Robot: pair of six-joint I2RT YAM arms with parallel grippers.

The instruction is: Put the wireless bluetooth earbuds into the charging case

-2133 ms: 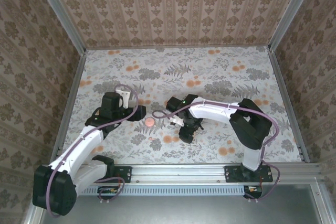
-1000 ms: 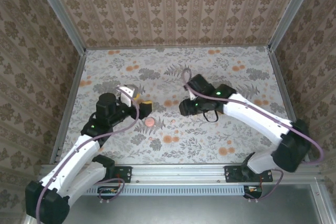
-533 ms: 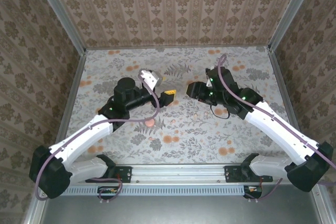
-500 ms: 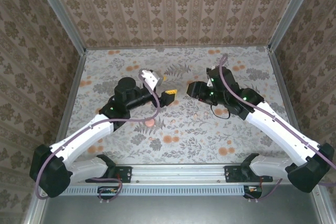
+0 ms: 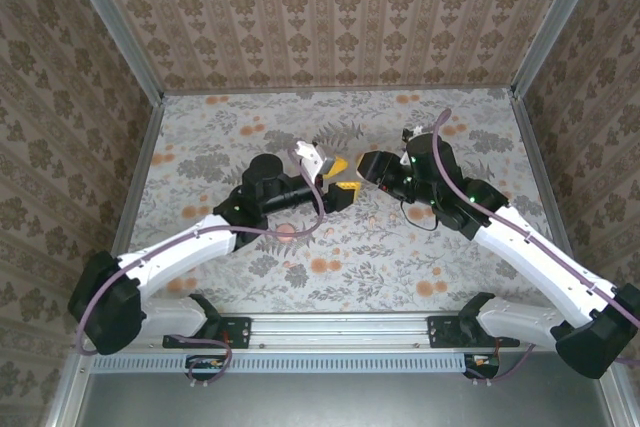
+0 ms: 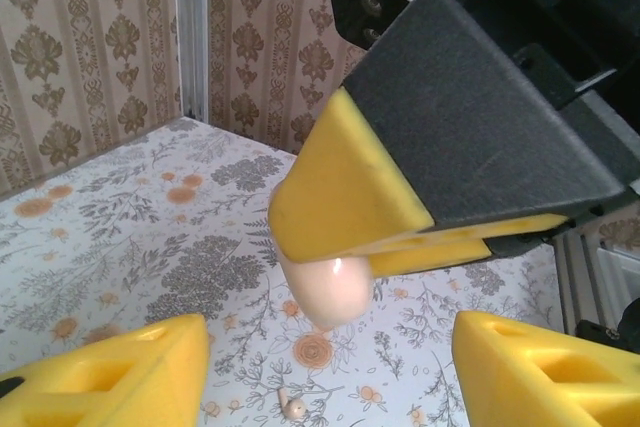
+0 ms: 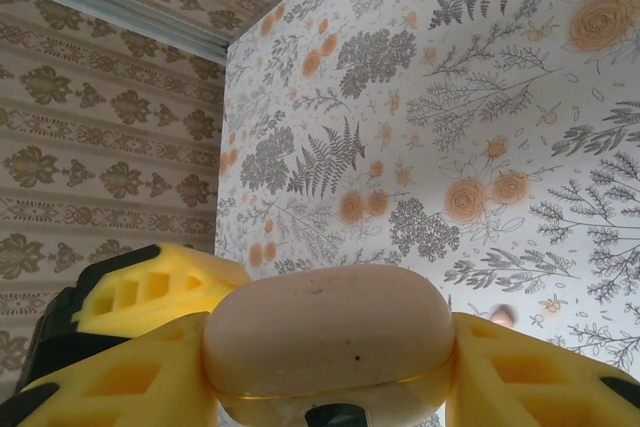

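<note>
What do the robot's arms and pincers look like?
The left arm and right arm are white tubes with black joints, and a purple cable loops along each. Tiny green lights glow on the right one. The left pincer and right pincer are black with chunky yellow fingertips with hollow cut-outs.

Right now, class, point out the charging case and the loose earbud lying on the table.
charging case (image 7: 330,332): right wrist view, middle of its rounded shell.
earbud (image 6: 294,409): left wrist view, its rounded body.
</note>
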